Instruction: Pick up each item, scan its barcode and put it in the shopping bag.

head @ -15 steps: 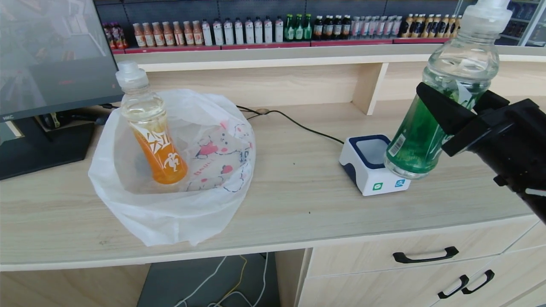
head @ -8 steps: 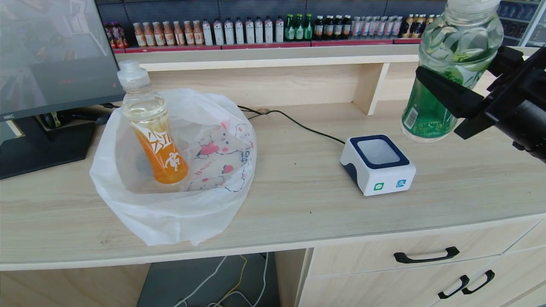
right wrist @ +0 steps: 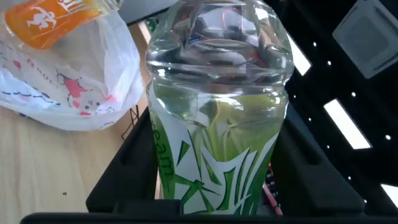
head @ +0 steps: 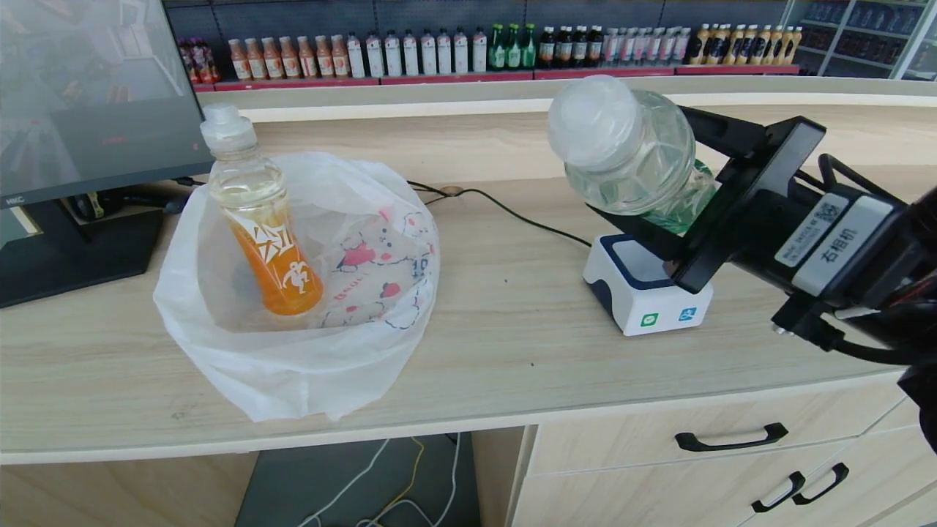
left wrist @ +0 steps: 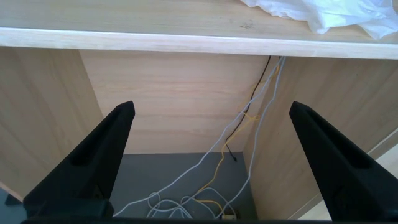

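The right gripper has swung the clear plastic bottle with the green label down from its upright hold at the far right. The bottle now lies tipped over, with its white cap towards the head camera, in the air above the small white and dark blue scanner box. The two black fingers are clamped on the bottle's labelled body, one on each side.

The white plastic shopping bag with cartoon prints sits open on the pale wooden counter, well left of the scanner. A clear bottle of orange drink stands leaning inside it. A dark monitor stands at the counter's left end.

The left gripper hangs below the counter's front edge, spread wide and holding nothing, facing loose cables in the recess.
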